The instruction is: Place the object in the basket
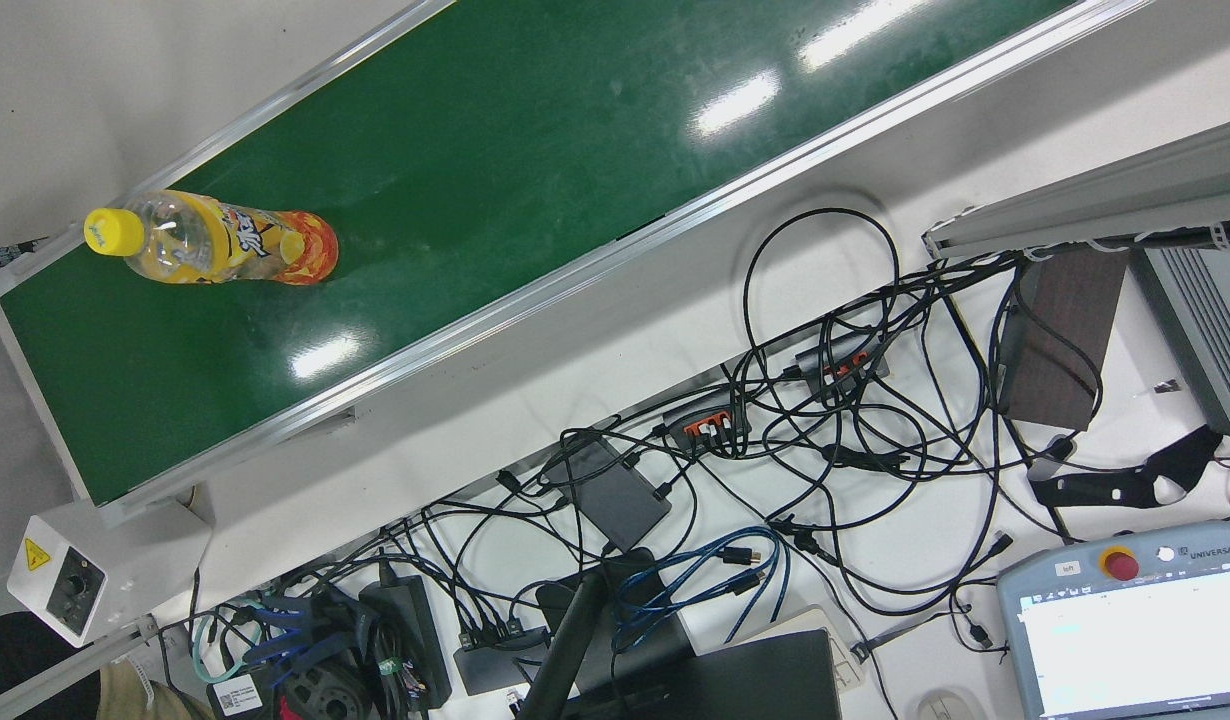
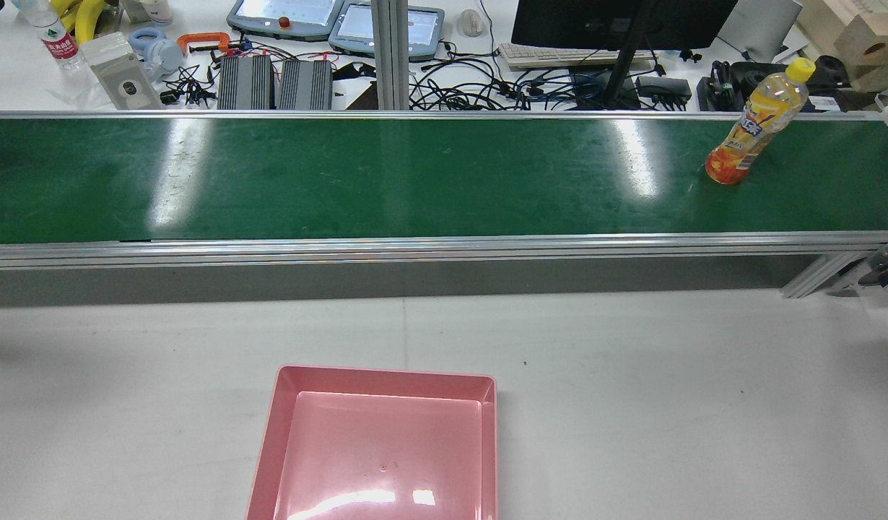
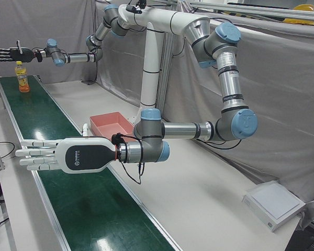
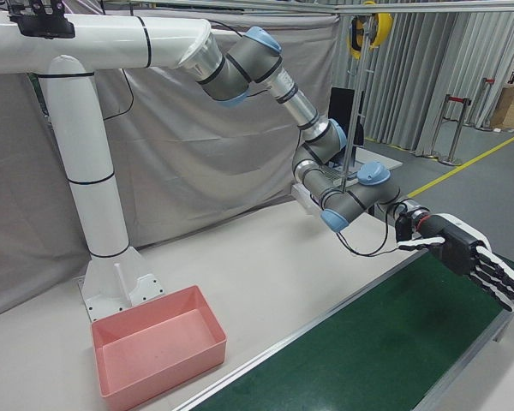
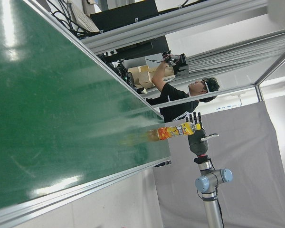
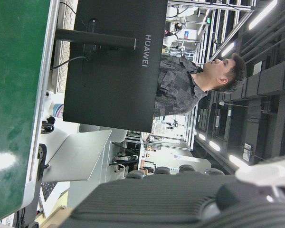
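Bottle [image 2: 756, 123] stands upright on the green belt [image 2: 386, 180], far right end as seen from the basket [image 2: 382, 448], well apart from it. Judging by looks: thin clear plastic, mostly empty, so light, smooth label, tippy. Best grip is mid-body, below the yellow cap. Right hand [image 4: 467, 257] hovers over the belt, fingers spread, empty. Left hand [image 3: 68, 155] likewise flat, fingers apart, empty.

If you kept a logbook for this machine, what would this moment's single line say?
bottle: upright on green belt | basket: empty | left hand: open | right hand: open | nothing grasped
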You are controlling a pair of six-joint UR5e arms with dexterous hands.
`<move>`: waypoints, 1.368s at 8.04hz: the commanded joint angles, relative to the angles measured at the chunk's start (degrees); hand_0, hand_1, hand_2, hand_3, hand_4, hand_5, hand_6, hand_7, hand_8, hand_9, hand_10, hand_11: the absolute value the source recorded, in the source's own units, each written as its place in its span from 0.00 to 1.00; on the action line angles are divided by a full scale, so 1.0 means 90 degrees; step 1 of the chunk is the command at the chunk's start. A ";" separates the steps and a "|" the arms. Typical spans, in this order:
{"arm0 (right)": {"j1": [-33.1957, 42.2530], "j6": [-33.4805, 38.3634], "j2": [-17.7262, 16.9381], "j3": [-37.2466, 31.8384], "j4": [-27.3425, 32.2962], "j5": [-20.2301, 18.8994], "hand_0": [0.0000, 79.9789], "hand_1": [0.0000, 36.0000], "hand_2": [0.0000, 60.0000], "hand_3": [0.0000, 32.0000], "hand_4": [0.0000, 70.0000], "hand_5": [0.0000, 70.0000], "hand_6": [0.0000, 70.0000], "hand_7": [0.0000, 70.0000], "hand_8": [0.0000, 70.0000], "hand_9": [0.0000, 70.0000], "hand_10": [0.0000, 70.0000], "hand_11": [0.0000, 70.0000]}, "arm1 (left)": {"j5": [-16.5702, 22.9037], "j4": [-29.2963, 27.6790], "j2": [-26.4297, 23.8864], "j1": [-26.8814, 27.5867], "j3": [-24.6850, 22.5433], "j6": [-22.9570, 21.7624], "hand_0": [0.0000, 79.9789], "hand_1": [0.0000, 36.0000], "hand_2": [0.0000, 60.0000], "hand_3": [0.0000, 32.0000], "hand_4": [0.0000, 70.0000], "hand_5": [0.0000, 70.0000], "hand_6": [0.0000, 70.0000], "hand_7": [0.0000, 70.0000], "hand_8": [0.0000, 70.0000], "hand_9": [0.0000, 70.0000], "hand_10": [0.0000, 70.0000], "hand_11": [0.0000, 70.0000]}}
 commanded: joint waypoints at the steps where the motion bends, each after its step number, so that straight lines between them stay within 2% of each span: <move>1: -0.0006 0.0000 0.0000 0.0000 0.0000 0.0000 0.00 0.00 0.00 0.00 0.00 0.00 0.00 0.00 0.00 0.00 0.00 0.00 | 0.0000 0.0000 0.0000 -0.0006 -0.0011 -0.0010 0.72 0.18 0.00 0.00 0.08 0.13 0.01 0.00 0.00 0.00 0.06 0.11; 11: 0.0004 0.0000 0.0000 0.0000 0.0000 0.0000 0.00 0.00 0.00 0.00 0.00 0.00 0.00 0.00 0.00 0.00 0.00 0.00 | 0.0000 0.0000 0.0010 -0.0025 -0.0137 -0.0010 0.72 0.18 0.00 0.00 0.08 0.13 0.01 0.00 0.00 0.00 0.05 0.11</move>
